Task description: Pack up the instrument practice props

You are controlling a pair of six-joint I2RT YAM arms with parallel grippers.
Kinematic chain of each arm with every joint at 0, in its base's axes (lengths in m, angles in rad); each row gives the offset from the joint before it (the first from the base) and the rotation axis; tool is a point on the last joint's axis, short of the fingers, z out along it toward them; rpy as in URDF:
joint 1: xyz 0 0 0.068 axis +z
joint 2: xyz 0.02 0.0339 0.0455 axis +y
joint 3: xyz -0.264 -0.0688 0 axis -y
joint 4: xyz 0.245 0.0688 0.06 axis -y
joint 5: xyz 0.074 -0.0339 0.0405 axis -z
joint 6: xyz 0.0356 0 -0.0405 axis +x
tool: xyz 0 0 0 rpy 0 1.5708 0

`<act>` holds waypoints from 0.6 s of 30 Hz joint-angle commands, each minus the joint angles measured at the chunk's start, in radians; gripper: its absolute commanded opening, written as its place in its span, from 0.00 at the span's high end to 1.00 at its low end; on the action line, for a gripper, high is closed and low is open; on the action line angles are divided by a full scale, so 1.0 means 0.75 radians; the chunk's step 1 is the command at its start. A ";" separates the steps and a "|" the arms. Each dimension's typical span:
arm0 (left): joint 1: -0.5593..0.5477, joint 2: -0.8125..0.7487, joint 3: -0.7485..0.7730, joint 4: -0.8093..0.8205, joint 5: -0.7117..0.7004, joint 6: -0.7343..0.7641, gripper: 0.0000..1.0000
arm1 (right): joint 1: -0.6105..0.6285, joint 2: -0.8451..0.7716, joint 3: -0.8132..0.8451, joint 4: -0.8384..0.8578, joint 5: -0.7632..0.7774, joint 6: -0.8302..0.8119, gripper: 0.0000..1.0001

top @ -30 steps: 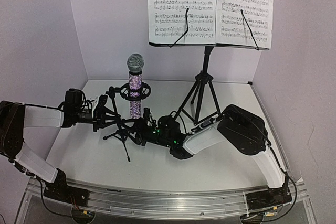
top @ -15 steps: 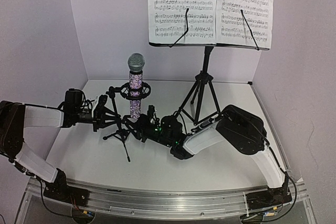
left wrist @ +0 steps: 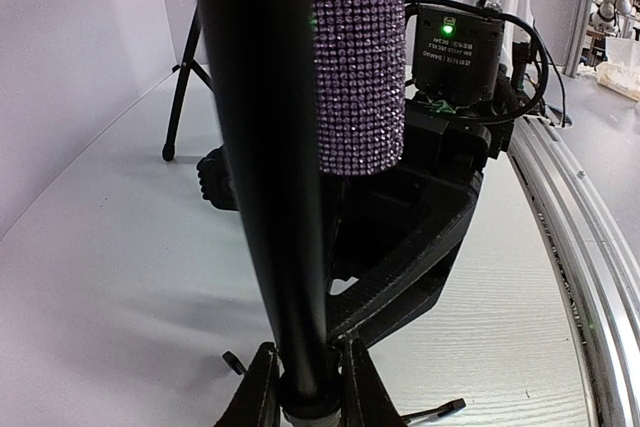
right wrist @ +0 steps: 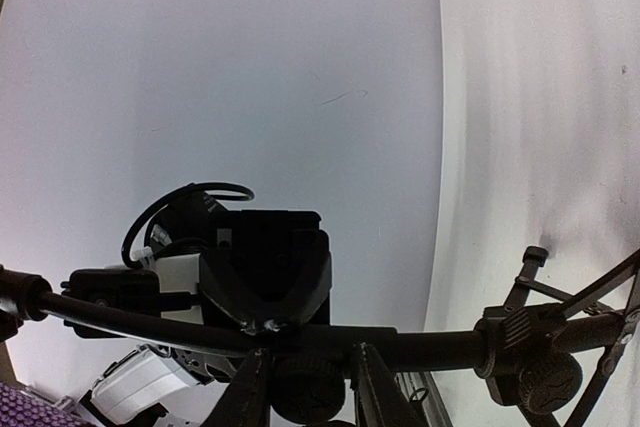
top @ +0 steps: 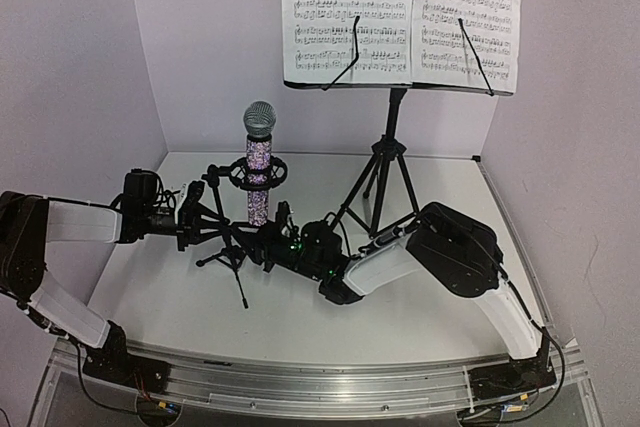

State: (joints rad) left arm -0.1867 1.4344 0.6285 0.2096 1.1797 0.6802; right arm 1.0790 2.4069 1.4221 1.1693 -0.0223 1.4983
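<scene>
- Mic (top: 259, 175) is upright in the ring clip atop the mic stand (top: 228, 247), mesh head up, left of centre in top view.
- Mic stand stands on its tripod legs on the counter (top: 300, 322), centre-left.
- Left pincer (left wrist: 303, 387) enters from the left edge. On its wrist cam I see both fingers tight against the stand's pole, one each side, so it's clamped on the mic stand.
- Right pincer (right wrist: 308, 379) reaches in from lower right to the same stand, just below the mic's bottom end. Its fingers flank a black rod & collar of the stand. I can't tell if they grip or only straddle.
- Left wrist cam: purple mic body at upper centre, w/ the right arm's wrist & green LED just behind.
- Music stand (top: 388, 162) is tall at the back, right of centre, tripod on the counter.
- Sheet-music pages (top: 350, 17) sit side by side on its desk at top of frame, w/ a wire arm over each.
</scene>
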 commanded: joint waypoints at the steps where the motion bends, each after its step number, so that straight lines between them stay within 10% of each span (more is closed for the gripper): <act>1: -0.007 0.059 -0.028 -0.174 -0.059 0.011 1.00 | 0.010 0.009 0.012 0.011 -0.002 0.066 0.82; 5: -0.007 0.064 -0.018 -0.183 -0.055 -0.014 1.00 | 0.011 0.000 -0.013 0.009 -0.010 0.033 1.00; 18: -0.008 0.091 0.024 -0.250 -0.052 0.027 1.00 | 0.011 0.070 0.008 0.005 -0.155 -0.984 1.00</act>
State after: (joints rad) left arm -0.1869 1.4524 0.6486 0.1826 1.2028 0.6819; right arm 1.0753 2.4074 1.4082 1.2090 -0.0571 1.1259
